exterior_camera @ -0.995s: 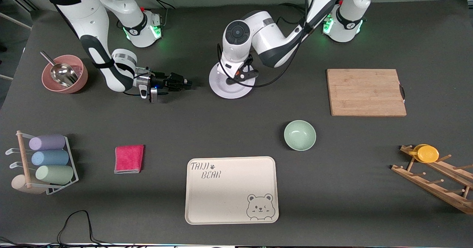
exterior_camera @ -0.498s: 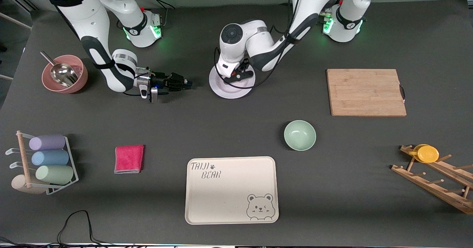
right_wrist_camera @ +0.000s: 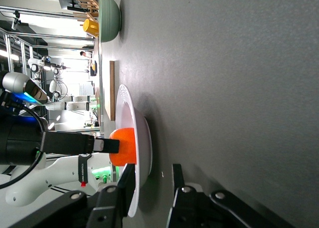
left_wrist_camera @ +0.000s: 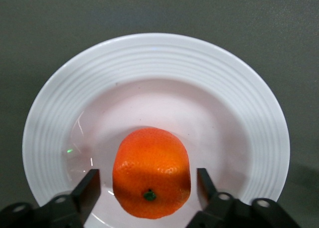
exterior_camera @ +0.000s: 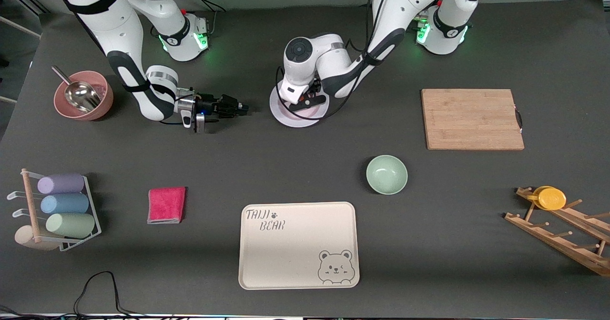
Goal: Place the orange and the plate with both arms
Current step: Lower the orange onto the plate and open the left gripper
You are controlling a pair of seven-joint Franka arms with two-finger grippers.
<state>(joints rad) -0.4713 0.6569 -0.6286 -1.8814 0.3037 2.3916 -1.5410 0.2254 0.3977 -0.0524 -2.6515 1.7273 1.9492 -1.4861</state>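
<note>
The dark grey table [exterior_camera: 305,167] carries the plate [left_wrist_camera: 154,78]. Both wrist views show the orange [left_wrist_camera: 151,172] resting in it, the left gripper [left_wrist_camera: 149,185] released around it. The right gripper [right_wrist_camera: 152,185] is open near the plate's rim.

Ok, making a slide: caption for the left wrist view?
Left gripper open around the orange, which rests on the white plate.

We see a bright orange [left_wrist_camera: 151,180] with a green stem spot, on a glossy white plate [left_wrist_camera: 249,113] with concentric ridges and faint pink tint.
</note>
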